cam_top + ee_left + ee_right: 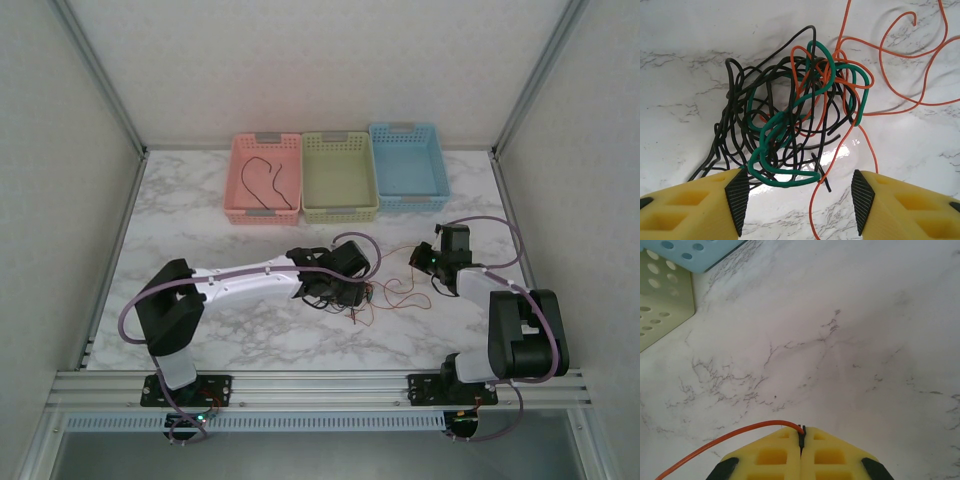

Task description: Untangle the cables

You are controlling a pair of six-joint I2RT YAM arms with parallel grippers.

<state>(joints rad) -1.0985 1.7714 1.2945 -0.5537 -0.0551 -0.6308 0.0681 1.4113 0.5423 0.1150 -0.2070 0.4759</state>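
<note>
Marble desk [250, 330] carries the tangled cables [800, 115]; we see our left arm [250, 278] stretched low, left tool [800, 197] spread wide over them, right tool [801, 435] to their right pinching one orange cable [775, 422].

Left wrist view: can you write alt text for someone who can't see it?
A tangled knot of thin black, green and orange cables lies on the white marble table, with long orange loops trailing to the upper right. The left gripper is at the bottom edge, its yellow jaws open, close to the lowest green loop.
</note>
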